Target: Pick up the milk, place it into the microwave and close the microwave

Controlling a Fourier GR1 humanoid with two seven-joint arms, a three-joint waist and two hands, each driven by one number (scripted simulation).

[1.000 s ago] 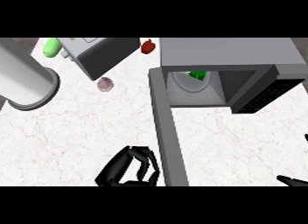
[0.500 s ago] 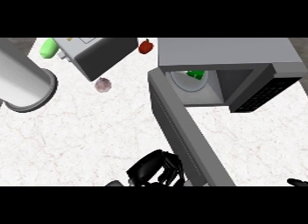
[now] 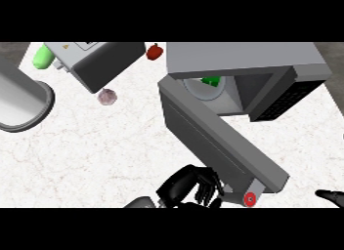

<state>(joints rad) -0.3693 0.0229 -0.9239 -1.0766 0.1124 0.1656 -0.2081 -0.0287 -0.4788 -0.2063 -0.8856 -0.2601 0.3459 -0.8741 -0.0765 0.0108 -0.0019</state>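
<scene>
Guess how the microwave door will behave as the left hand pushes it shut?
The door is a long flat panel, so it likely stays stiff and swings on its hinge rather than flexing. The left hand sits by its free end, probably giving easy leverage. The microwave looks bulky, so it probably won't slide.

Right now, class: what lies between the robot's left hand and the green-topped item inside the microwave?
In the head view, the half-swung microwave door runs between the left hand and the item.

The counter (image 3: 96, 146) looks like smooth white marble with faint veins. The microwave (image 3: 240, 58) and its door (image 3: 218, 141) appear matt grey metal.
</scene>
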